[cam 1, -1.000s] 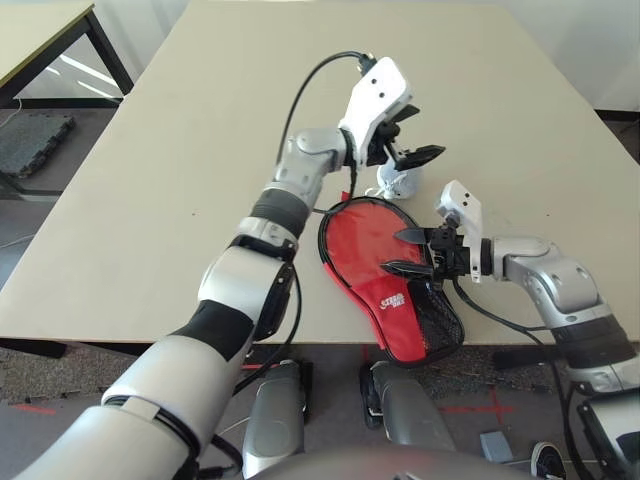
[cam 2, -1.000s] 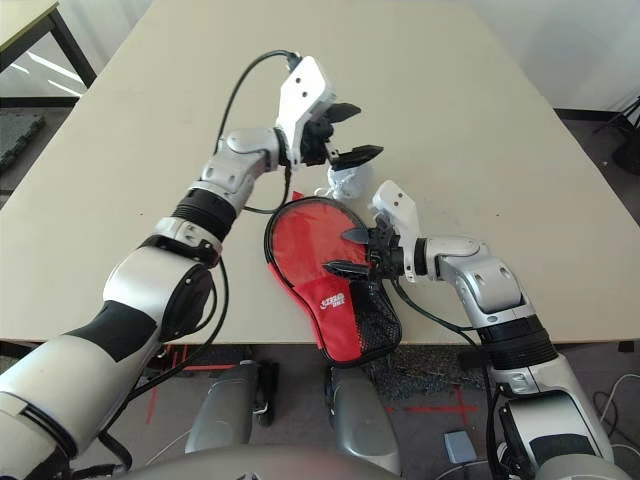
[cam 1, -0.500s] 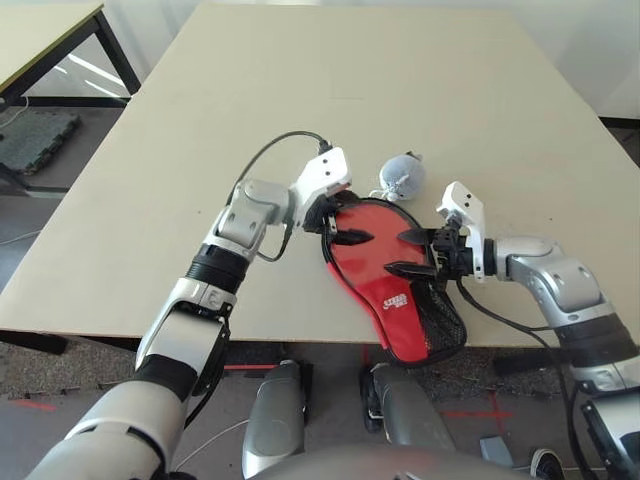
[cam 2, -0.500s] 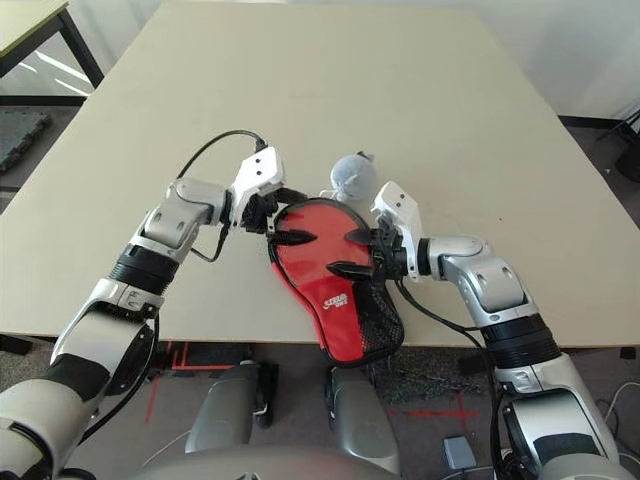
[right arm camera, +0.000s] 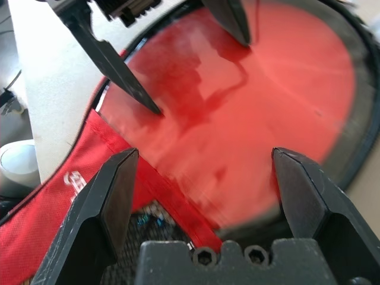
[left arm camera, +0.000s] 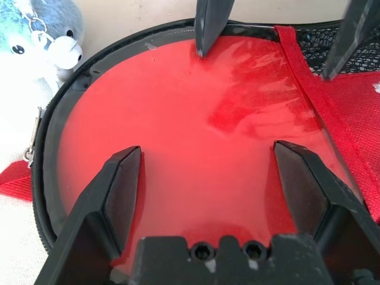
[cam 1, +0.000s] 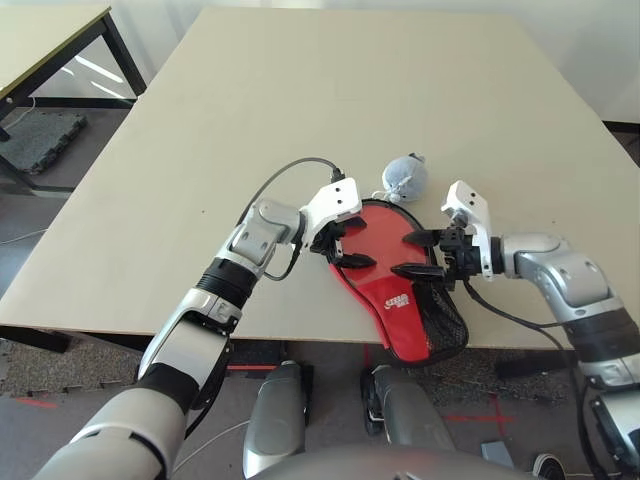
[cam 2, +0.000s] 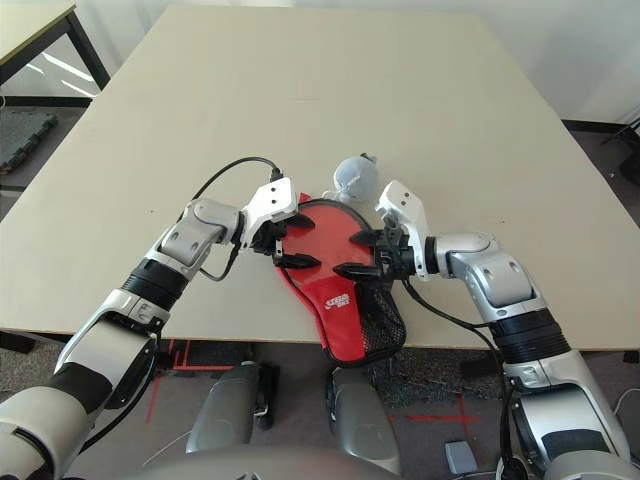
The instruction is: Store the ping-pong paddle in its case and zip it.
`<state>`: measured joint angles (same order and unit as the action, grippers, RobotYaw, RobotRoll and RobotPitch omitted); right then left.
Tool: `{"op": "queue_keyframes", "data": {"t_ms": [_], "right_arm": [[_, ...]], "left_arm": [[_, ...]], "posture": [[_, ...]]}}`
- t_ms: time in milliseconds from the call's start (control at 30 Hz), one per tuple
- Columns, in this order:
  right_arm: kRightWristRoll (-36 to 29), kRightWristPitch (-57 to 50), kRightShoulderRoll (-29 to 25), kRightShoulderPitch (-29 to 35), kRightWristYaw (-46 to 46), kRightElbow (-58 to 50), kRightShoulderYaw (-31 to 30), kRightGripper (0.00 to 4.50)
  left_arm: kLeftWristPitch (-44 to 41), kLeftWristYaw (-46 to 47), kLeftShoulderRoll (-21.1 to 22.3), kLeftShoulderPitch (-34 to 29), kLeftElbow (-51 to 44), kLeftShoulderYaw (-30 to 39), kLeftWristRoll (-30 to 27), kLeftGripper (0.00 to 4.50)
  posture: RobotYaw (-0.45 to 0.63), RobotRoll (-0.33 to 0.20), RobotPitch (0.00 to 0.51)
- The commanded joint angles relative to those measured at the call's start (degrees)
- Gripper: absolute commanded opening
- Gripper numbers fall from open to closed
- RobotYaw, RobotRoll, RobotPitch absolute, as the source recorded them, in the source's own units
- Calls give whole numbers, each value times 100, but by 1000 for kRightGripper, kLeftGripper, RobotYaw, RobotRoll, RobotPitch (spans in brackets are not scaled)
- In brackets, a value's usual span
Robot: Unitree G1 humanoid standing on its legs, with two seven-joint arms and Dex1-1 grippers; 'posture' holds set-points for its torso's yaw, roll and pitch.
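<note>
The case (cam 1: 410,315) lies red side up at the table's front edge, its mesh-pocket end hanging over the edge. Inside its black zipper rim the ping-pong paddle (left arm camera: 196,119) shows its round, glossy red face; the handle is hidden under the fabric. My left gripper (cam 1: 348,247) stands open over the left part of that red face, its fingers (left arm camera: 122,190) spread just above it. Facing it from the right, my right gripper (cam 1: 412,254) is also open above the face, with nothing between its fingers (right arm camera: 113,190). Neither holds anything.
A small blue-grey plush toy (cam 1: 405,177) sits on the table, touching the case's far rim. The beige table (cam 1: 300,90) stretches wide behind it. A second table (cam 1: 40,40) stands at the far left, and the floor lies below the front edge.
My left arm has come down from above the plush toy to the left rim of the case. The right gripper has stayed almost still. The head camera has shifted slightly.
</note>
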<state>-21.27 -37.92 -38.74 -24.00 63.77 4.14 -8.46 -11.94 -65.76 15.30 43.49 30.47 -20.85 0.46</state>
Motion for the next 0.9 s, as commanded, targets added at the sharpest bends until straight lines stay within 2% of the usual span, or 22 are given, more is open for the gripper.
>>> {"op": "queue_keyframes", "data": {"t_ms": [33,167,300,500,633,900], "right_arm": [[-38,-60,-297,-238,180,204,207,4500],[-176,-77,-411,-618,246,530,469,4500],[-121,87,-259,-1181,28,1153,757,4500],[287,567,235,-2044,-580,2434,747,4500],[542,990,762,-2485,-1085,3313,767,4500],[748,1791,1473,-3018,-2179,4756,1142,4500]], "left_arm": [[68,45,72,-12,340,-163,249,4466],[152,30,124,29,479,-169,265,4466],[156,-1,158,33,517,-182,265,4466],[13,-76,187,42,548,-158,219,4466],[-22,-119,254,14,511,-155,218,4466],[-154,-91,281,-82,335,-134,171,4466]], "posture": [[51,0,130],[56,0,131],[60,0,131],[68,0,132],[83,0,132],[104,0,129]]}}
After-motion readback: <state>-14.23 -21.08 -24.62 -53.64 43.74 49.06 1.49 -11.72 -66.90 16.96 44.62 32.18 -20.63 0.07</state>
